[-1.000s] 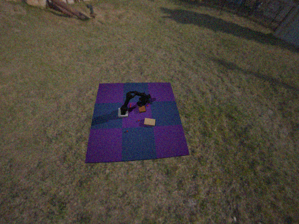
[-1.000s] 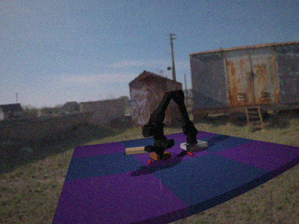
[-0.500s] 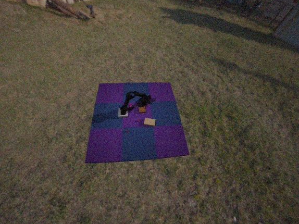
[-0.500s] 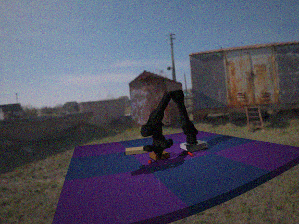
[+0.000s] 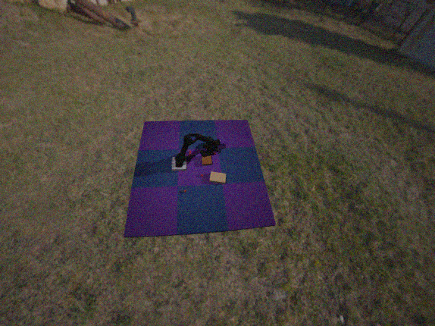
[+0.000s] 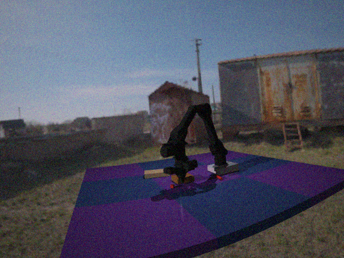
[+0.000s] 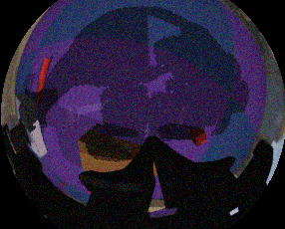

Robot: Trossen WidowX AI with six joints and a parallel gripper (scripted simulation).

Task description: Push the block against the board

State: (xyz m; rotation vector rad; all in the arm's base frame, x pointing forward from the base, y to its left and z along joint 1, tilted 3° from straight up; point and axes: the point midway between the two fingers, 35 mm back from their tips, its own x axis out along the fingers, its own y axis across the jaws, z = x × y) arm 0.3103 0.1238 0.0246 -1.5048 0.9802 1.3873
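Observation:
The square block (image 5: pixel 207 161) (image 6: pixel 188 179) (image 7: pixel 102 162) is orange-brown and lies flat on the mat. The board (image 5: pixel 217 177) (image 6: pixel 153 174) (image 7: pixel 156 204) is a pale tan rectangle lying flat, nearer the front in the top view. A strip of purple mat separates it from the block. My gripper (image 5: pixel 207 154) (image 6: pixel 181 180) (image 7: pixel 151 138) is shut with nothing between its fingers. It is low, close by the block's side away from the board. Whether the fingertips touch the block is too dark to tell.
The purple and blue mat (image 5: pixel 151 212) (image 6: pixel 126 222) bears everything. The arm's pale base (image 5: pixel 174 168) (image 6: pixel 231 168) stands left of the block in the top view. Small red pieces (image 5: pixel 184 191) (image 6: pixel 172 186) (image 7: pixel 199 136) lie about, one beside the gripper.

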